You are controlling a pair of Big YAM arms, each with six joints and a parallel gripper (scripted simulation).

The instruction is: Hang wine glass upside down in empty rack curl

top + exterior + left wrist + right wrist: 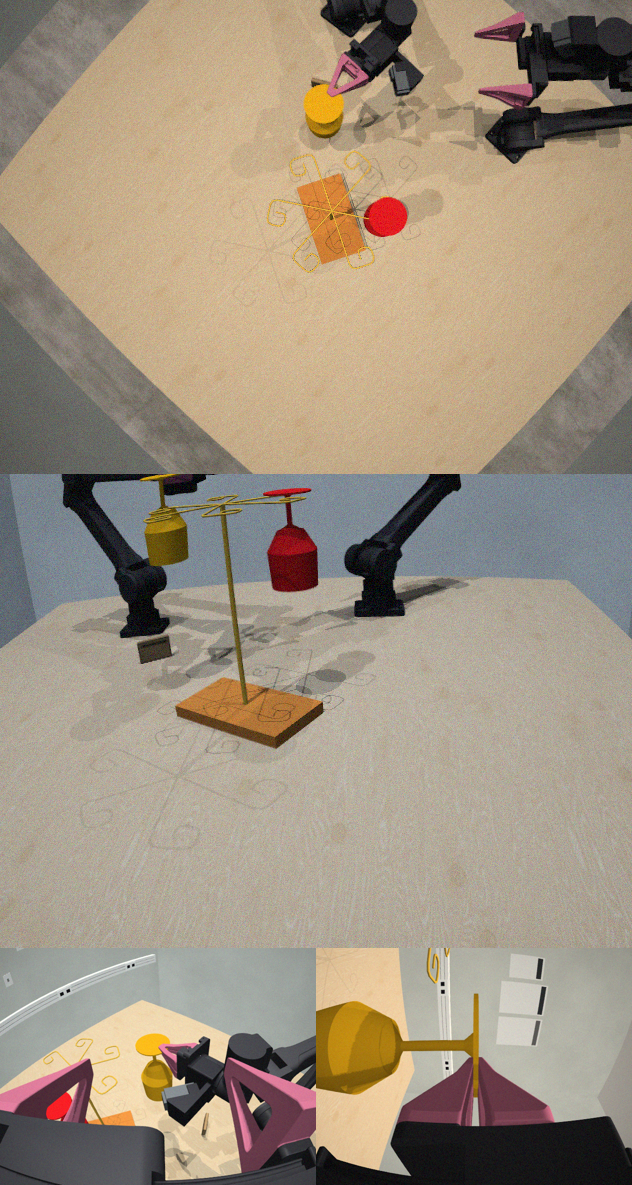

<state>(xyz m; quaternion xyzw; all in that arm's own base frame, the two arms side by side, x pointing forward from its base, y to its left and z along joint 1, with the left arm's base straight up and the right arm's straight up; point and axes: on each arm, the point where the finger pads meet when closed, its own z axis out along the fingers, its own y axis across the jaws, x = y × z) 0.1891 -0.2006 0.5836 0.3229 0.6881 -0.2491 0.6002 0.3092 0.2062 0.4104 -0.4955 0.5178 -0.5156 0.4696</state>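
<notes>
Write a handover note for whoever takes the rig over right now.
Left pincer: open, nothing between its fingers.
Right pincer: shut on the foot of the yellow glass.
Rack: five curls empty; the red glass hangs in the sixth.
Done: yellow glass off the table, bowl down, foot up.
Left: bring its stem well inside an empty curl, let the wire take the foot, release, and back away without bumping the red glass.
</notes>
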